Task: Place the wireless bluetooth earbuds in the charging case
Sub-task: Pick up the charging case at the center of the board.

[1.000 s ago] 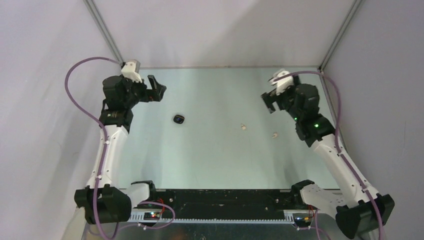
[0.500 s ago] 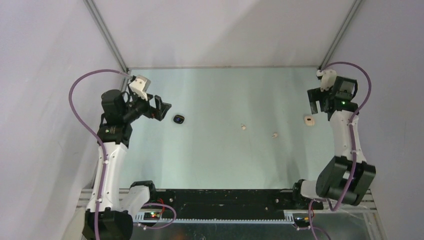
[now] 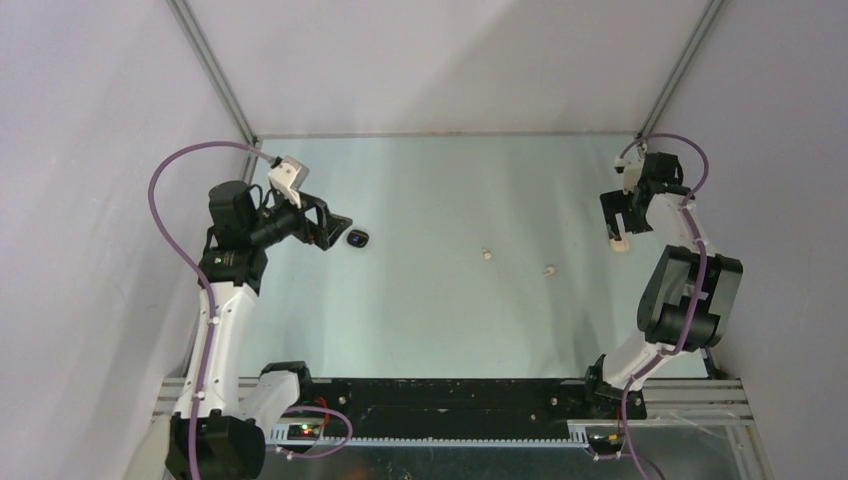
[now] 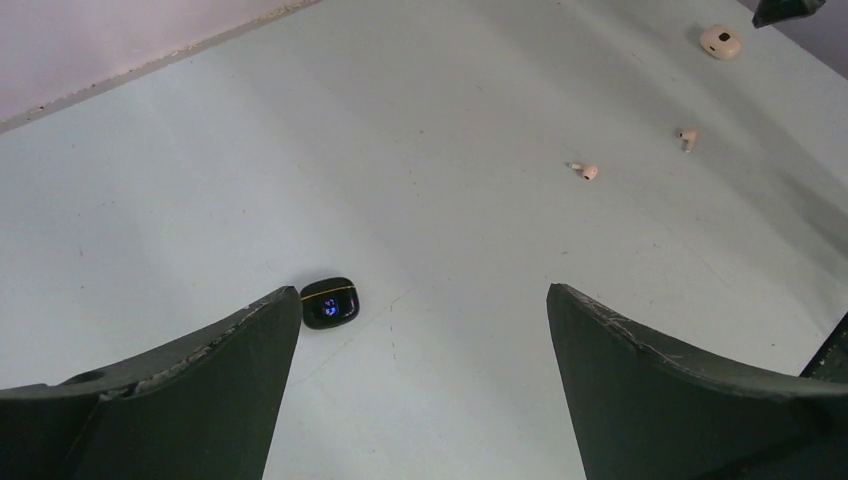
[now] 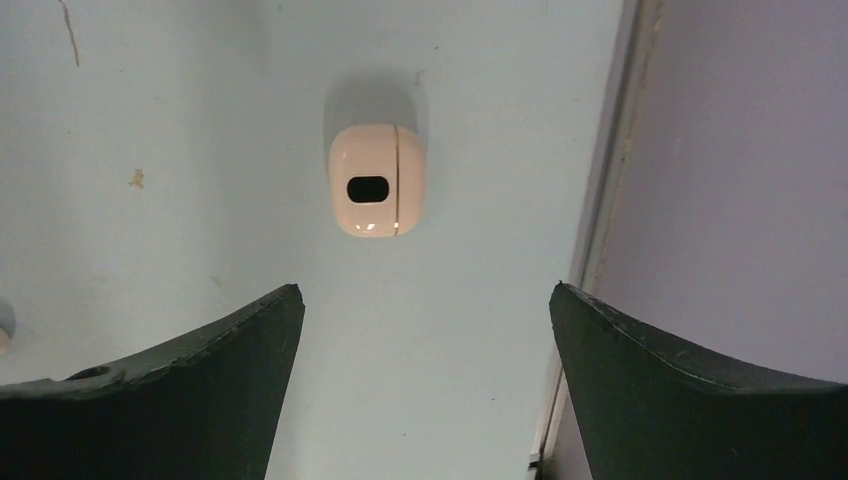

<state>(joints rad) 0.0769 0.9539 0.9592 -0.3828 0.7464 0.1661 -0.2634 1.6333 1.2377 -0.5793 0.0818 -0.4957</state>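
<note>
A closed black charging case [image 3: 358, 238] with a blue-lit display lies left of centre; in the left wrist view it [image 4: 329, 303] sits just beyond my left fingertip. My left gripper [image 3: 335, 228] [image 4: 423, 300] is open and empty beside it. Two off-white earbuds [image 3: 487, 254] [image 3: 549, 269] lie loose mid-table and also show in the left wrist view [image 4: 584, 171] [image 4: 686, 136]. A closed off-white charging case [image 3: 620, 243] [image 5: 377, 180] lies by the right wall. My right gripper [image 3: 622, 228] [image 5: 427, 290] hovers over it, open and empty. No black earbuds are in view.
The right wall and its metal floor rail [image 5: 600, 200] run close beside the right finger. The back wall edge [image 4: 150, 65] lies behind the black case. The off-white case also shows far off in the left wrist view [image 4: 720, 40].
The right arm has swung out to the right wall, uncovering the off-white case, and its gripper now hangs over it. The left gripper has come down and closer to the black case.
</note>
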